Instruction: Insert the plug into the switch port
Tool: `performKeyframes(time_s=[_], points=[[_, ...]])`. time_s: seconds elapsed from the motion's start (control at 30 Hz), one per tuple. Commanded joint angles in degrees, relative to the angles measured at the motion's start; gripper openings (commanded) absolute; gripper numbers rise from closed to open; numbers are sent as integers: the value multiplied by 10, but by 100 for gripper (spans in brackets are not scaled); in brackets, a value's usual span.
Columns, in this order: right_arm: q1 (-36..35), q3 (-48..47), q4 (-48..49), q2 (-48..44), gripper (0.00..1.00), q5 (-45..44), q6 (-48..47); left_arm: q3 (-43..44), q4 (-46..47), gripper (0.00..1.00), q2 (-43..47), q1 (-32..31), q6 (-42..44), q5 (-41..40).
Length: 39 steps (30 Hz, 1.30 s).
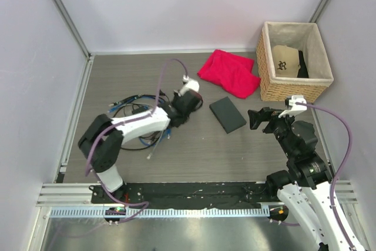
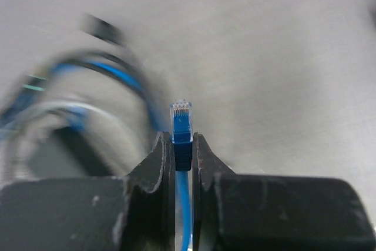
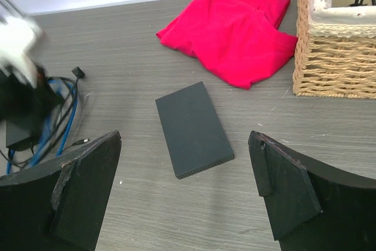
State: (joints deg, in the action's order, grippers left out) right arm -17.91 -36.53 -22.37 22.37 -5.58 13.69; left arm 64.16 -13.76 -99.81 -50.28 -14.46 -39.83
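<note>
**Blue plug (image 2: pixel 181 116) in grip, switch (image 1: pixel 227 114) waiting**

The left gripper (image 2: pixel 183 140) is pinching the plug by its boot, left of the switch lying flat mid-table. The right gripper (image 1: pixel 255 119) is hanging wide, empty. Next, likely: opening the left gripper and letting go of the plug.

1. The plug (image 2: pixel 181 116) is shown with a clear, glossy plastic tip over a blue plastic body; the blue cable (image 2: pixel 183 204) is smoothly jacketed.
2. The switch (image 3: pixel 192 129) is cased in matt, dark grey material, smooth on top.
3. The fingers (image 2: pixel 154 171) of the left gripper (image 2: pixel 181 145) and those of the right gripper (image 3: pixel 185 139) are formed in matt black plastic, scuffed pale at the edges.
4. The red cloth (image 3: pixel 235 33) is seen as soft, matt, creased fabric.
5. The basket (image 3: pixel 335 69) is woven of rough wicker and lined with pale cloth.
6. The table (image 1: pixel 194 151) is finished in matt grey wood grain.
</note>
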Motion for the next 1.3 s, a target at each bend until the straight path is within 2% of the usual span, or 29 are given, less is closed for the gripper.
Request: performKeyframes(time_s=[0.0, 0.07, 0.33, 0.4, 0.47, 0.6, 0.63, 0.73, 0.77, 0.83, 0.87, 1.0, 1.13, 1.27], points=[[-3, -2, 18, 12, 100, 17, -3, 106, -99, 0, 78, 112, 47, -52], [-3, -3, 19, 17, 100, 22, -2, 169, -126, 0, 91, 155, 75, -60], [-4, -2, 19, 25, 100, 38, -2, 432, -156, 0, 86, 223, 229, -102], [-3, -3, 18, 25, 100, 38, -3, 456, -144, 0, 85, 225, 265, -138], [-3, -3, 18, 23, 100, 38, -3, 464, -144, 1, 94, 225, 263, -138], [-3, -1, 19, 23, 100, 43, -3, 381, -170, 4, 158, 220, 176, -15], [-3, -1, 19, 24, 100, 44, -3, 344, -180, 4, 167, 218, 120, 35], [-3, -1, 15, 35, 100, 49, 0, 269, -223, 6, 202, 212, 49, 133], [-3, -4, 11, 48, 100, 49, 4, 250, -234, 7, 209, 210, 18, 204], [-3, -11, -4, 66, 100, 48, 13, 204, -249, 7, 227, 205, -6, 253], [-4, -23, -10, 94, 100, 75, 16, 190, -266, 8, 233, 202, -17, 292], [-3, -42, -26, 164, 100, 80, 41, 119, -289, 8, 276, 196, -21, 326], [-3, -43, -20, 256, 100, 131, 37, -3, -242, 9, 334, 195, -14, 315], [-3, -78, -18, 364, 100, 87, 74, -61, -216, 11, 362, 195, -12, 322]])
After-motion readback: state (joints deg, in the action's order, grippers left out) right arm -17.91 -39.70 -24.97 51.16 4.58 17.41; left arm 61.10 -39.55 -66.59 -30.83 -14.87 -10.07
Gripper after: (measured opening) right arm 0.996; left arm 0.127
